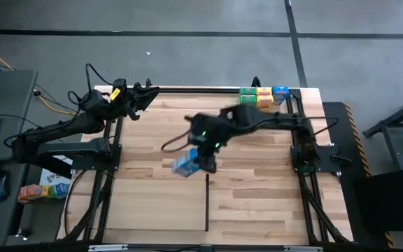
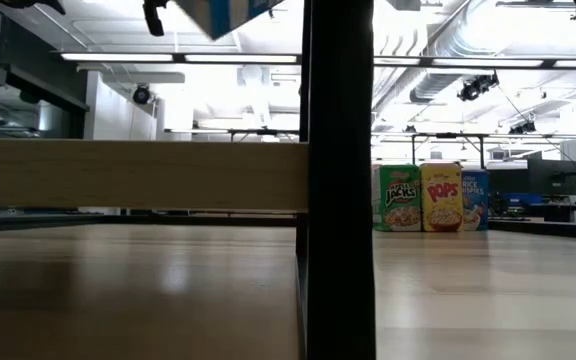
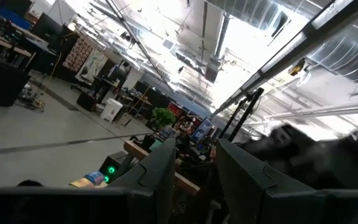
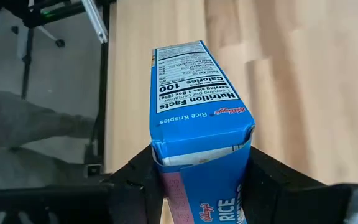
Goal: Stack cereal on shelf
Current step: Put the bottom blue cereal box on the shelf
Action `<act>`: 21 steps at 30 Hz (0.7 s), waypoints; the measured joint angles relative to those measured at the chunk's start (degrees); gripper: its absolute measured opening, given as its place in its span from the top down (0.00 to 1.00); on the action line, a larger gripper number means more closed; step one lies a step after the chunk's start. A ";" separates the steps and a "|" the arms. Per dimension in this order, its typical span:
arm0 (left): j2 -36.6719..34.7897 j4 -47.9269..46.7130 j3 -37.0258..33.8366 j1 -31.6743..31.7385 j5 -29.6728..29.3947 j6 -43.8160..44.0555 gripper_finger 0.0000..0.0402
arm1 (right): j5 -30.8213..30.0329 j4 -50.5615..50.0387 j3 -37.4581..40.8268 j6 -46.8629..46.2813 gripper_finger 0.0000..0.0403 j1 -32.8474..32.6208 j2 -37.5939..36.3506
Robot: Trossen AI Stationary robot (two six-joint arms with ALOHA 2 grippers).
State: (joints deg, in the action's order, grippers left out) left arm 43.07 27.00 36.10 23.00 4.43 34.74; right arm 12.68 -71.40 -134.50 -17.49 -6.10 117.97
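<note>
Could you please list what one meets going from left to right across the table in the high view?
Left claw at the far-left corner → blue cereal box in the right claw → thin black bar → green, yellow and blue boxes at the far edge.

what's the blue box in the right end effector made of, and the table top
Blue Rice Krispies box: looks like thin printed cardboard with a slight sheen, folded flap edges and creased corners showing. Table top: seemingly wood, joined pale planks with visible grain, smooth faintly glossy finish.
</note>
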 joint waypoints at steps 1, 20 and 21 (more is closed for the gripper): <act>0.00 0.00 0.02 0.00 0.02 0.14 0.72 | 0.82 0.95 1.35 -1.88 0.65 -0.59 0.23; 0.00 -0.15 0.02 -0.13 0.15 1.20 0.72 | -4.45 3.01 5.03 -5.89 0.65 -6.80 2.63; 0.00 -0.17 0.02 -0.15 0.15 1.24 0.72 | -4.72 2.92 5.03 -5.33 0.65 -7.01 2.75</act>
State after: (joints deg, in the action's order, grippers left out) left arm 43.07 26.83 36.12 22.85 4.58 35.98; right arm 7.97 -68.47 -129.47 -22.82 -13.11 120.72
